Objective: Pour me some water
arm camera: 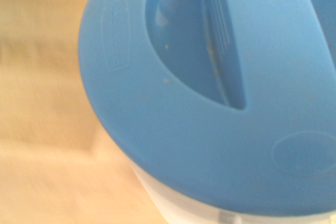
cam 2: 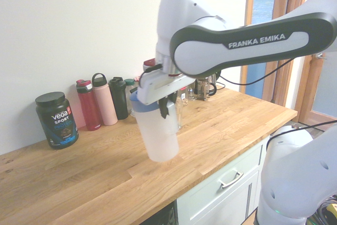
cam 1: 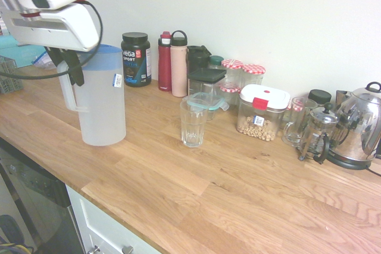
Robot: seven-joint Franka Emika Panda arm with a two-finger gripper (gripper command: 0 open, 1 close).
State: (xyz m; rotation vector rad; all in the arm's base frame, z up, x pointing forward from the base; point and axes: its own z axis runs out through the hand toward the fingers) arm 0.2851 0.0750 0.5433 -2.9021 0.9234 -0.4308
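A translucent white pitcher (cam 1: 102, 102) with a blue lid (arm camera: 220, 93) hangs at the left of the wooden counter (cam 1: 226, 188). My gripper (cam 1: 70, 68) is shut on its handle from above. In the second exterior view the pitcher (cam 2: 158, 135) is slightly tilted and seems just off the counter. Water inside it cannot be made out. An empty clear drinking glass (cam 1: 193, 122) stands upright to the pitcher's right, a short gap away. In the second exterior view the glass (cam 2: 180, 113) is mostly hidden behind the pitcher.
Along the wall stand a black Vega tub (cam 1: 136, 59), a red bottle (cam 1: 165, 60), a pink bottle (cam 1: 178, 63), several jars, a lidded container of chickpeas (cam 1: 260, 112), a French press (cam 1: 317, 134) and a steel kettle (cam 1: 360, 126). The counter's front edge runs close by.
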